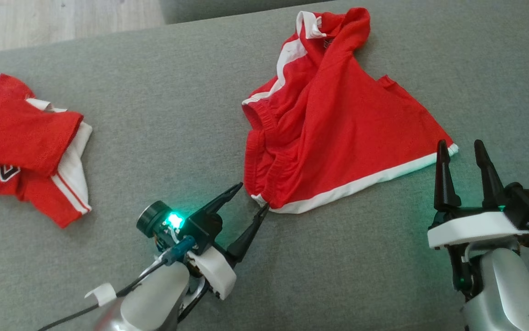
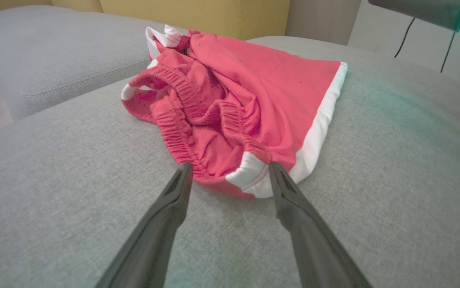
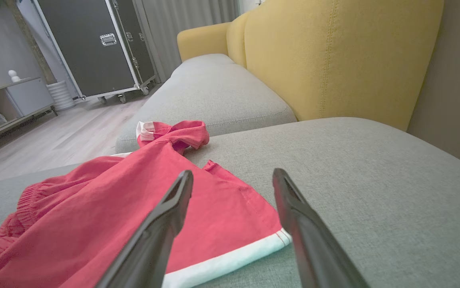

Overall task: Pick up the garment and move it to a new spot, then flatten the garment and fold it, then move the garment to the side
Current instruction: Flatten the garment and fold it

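Note:
The garment (image 1: 338,124) is a pair of red shorts with white trim, lying crumpled on the grey cushion (image 1: 177,101). My left gripper (image 1: 251,196) is open at the garment's near-left corner, its fingertips straddling the waistband end. The left wrist view shows that white-edged corner of the garment (image 2: 249,172) between my open left gripper (image 2: 230,170). My right gripper (image 1: 460,147) stands open just off the garment's near-right hem corner. From the right wrist, the red cloth (image 3: 106,208) and its white hem lie under and between the open right gripper (image 3: 231,178).
A second red and white piece of clothing (image 1: 25,147) lies folded at the left of the cushion. The sofa's yellow backrest (image 3: 333,60) rises behind, and another grey seat cushion (image 3: 214,88) continues beyond. Wooden floor (image 1: 62,18) lies past the far edge.

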Robot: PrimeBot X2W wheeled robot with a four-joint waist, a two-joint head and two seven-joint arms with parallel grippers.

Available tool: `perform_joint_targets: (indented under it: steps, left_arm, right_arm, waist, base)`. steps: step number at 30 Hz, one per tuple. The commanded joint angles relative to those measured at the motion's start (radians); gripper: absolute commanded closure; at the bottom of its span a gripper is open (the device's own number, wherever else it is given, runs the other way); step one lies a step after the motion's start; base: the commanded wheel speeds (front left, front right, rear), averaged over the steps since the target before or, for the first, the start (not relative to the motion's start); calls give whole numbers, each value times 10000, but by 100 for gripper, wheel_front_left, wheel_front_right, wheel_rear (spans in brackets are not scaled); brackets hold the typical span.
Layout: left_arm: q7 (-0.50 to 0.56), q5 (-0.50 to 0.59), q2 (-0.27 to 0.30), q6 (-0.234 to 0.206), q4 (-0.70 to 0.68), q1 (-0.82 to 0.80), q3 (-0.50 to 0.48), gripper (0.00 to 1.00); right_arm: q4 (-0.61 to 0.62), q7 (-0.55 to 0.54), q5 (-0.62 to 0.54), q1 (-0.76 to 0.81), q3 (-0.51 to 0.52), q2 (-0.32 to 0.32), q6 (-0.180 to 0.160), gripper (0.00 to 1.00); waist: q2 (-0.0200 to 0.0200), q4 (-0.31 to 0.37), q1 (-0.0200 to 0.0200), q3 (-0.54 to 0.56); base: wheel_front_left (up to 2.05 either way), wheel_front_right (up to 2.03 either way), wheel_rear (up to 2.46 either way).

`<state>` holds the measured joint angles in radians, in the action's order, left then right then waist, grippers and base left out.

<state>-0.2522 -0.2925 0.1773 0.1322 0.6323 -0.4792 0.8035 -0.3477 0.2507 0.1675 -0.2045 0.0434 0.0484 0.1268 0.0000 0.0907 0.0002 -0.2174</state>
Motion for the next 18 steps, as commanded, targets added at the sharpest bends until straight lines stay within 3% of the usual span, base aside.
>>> perform_joint_targets:
  steps: [1,13,14,15,18]
  left_arm:
    - [-95,-112,236,-17,-139,-473,-101,0]
    - [-95,-578,424,-16,-65,-908,687,0]
    - [-95,-624,430,-16,-37,-933,788,53]
    - [-95,-676,434,-16,-5,-955,888,100]
    - [-95,-819,453,-16,27,-1002,1094,100]
  right_arm:
    - [327,110,55,-351,-214,19,39,0]
    - [236,110,124,-471,-206,18,39,0]
    - [224,110,125,-483,-212,18,39,0]
    - [208,110,126,-493,-214,18,39,0]
    - [125,110,103,-502,-180,18,39,0]
  waist:
    - [0,83,-2,-59]
    - [0,251,-2,-217]
    - [0,259,-2,-225]
    - [0,265,-2,-225]
    - [0,257,-2,-178]
  base:
    - [0,0,0]
    - [0,0,0]
    - [0,0,0]
    - [0,0,0]
    - [0,0,0]
